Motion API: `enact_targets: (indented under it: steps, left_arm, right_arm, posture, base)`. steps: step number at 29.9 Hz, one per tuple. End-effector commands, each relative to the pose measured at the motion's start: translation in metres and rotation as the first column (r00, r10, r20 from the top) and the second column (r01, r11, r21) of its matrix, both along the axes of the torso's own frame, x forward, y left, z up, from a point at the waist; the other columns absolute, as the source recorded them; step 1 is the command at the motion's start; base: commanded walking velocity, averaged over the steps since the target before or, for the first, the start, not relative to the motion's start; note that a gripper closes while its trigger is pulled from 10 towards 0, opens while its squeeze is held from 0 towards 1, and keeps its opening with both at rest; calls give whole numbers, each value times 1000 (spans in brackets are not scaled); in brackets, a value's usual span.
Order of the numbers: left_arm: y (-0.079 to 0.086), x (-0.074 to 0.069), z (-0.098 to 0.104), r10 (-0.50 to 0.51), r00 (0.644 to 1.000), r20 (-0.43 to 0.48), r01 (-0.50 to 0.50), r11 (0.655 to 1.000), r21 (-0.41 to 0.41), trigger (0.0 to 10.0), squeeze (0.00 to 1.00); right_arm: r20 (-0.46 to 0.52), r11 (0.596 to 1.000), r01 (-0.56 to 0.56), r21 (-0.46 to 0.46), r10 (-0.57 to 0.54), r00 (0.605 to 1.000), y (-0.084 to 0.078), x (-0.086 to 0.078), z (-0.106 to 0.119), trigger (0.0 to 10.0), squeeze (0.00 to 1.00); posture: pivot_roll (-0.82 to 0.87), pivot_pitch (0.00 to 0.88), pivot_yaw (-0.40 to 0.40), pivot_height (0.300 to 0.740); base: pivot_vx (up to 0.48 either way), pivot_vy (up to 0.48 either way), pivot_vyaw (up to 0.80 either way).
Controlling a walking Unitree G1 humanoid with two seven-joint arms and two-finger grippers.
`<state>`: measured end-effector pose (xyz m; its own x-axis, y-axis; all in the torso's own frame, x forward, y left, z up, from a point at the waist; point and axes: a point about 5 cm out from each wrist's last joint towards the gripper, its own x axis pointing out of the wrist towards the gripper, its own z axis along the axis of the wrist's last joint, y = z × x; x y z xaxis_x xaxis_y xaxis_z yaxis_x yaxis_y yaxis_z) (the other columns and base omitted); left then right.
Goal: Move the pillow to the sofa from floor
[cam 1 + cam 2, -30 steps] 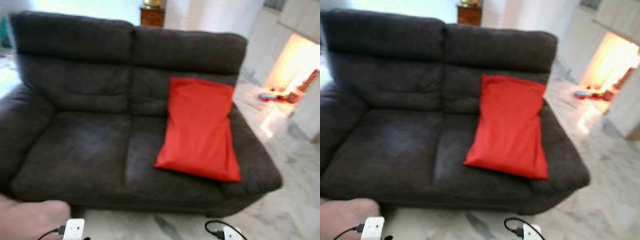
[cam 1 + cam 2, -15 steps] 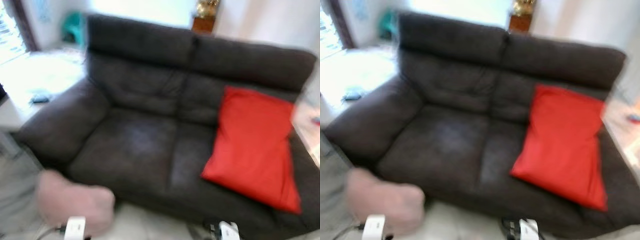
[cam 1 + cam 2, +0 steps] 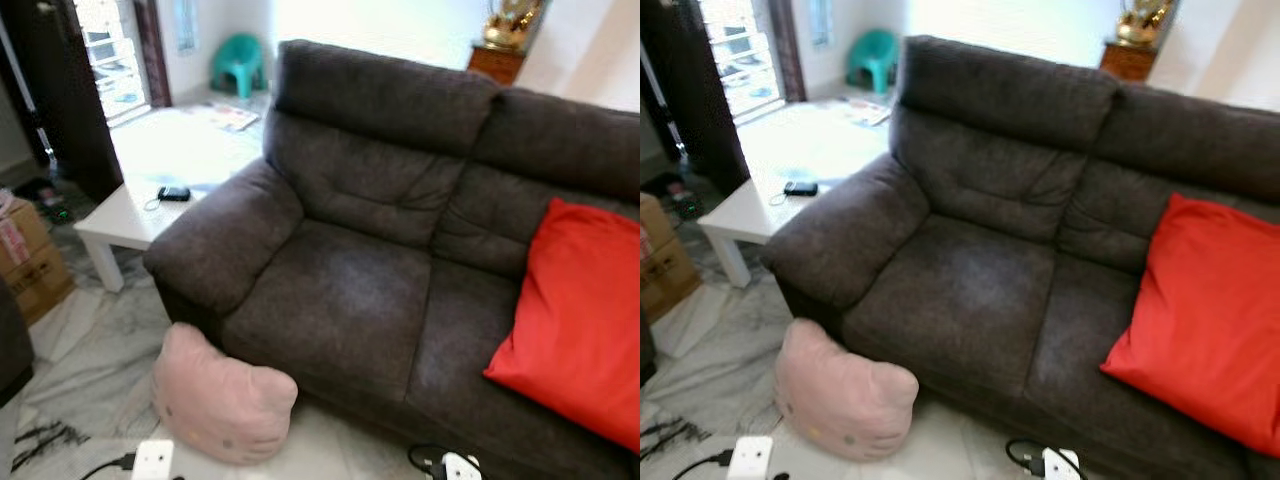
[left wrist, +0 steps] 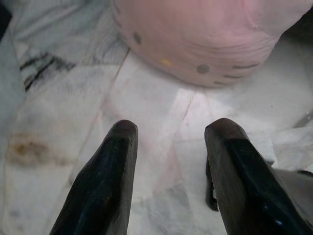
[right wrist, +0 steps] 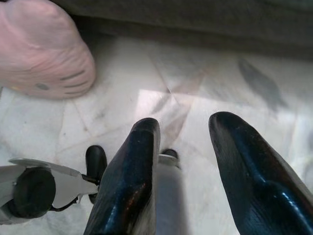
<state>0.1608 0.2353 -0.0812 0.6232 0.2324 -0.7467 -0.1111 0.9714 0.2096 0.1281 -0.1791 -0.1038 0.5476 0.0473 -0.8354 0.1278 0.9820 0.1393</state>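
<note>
The left gripper [image 4: 168, 129] hangs low over the marble floor [image 4: 63, 122] with its two black fingers [image 4: 110, 166] spread apart and nothing between them. Just past its tips lies the pink cat-face pillow [image 4: 205, 34], with small dark eyes, a yellow nose and whisker lines. The gripper is close to the pillow but not touching it.

The right gripper [image 5: 183, 127] is also low over the floor, fingers wide apart and holding nothing. From its wrist view the pillow sits off to one side, apart from the fingers, and the dark bottom edge of the sofa runs along the far side.

In the head views the pink pillow [image 3: 222, 397] rests on the floor, right against the front of the dark grey sofa [image 3: 360, 300], below the sofa's left armrest [image 3: 220, 240]. A red cushion [image 3: 580, 320] leans on the sofa's right seat, against the backrest.

A white low table [image 3: 160, 180] stands beside the left armrest, with a small dark gadget [image 3: 173, 193] near its front edge. A cardboard box [image 3: 30, 260] sits on the floor to the left of the table. A teal plastic stool [image 3: 238, 62] stands far back, and a wooden cabinet [image 3: 497, 60] stands behind the sofa.
</note>
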Motion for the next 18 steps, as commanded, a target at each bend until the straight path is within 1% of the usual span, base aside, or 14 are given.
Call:
enact_targets:
  steps: [1,18]
  left_arm:
    - [-8,-1,-2,-4,1000,1,4,1000,-29,10000,0]
    - [-5,-2,-2,2,1000,-7,-2,1000,-30,10000,0]
  right_arm:
    - [-4,999,29,-14,-29,1000,-9,-1,0,10000,0]
    - [-1,1000,21,-8,-21,1000,-7,-1,0,10000,0]
  posture:
    - [164,0,-106,740]
    - [167,0,-108,740]
  base:
    - [0,352,0]
    - [0,353,0]
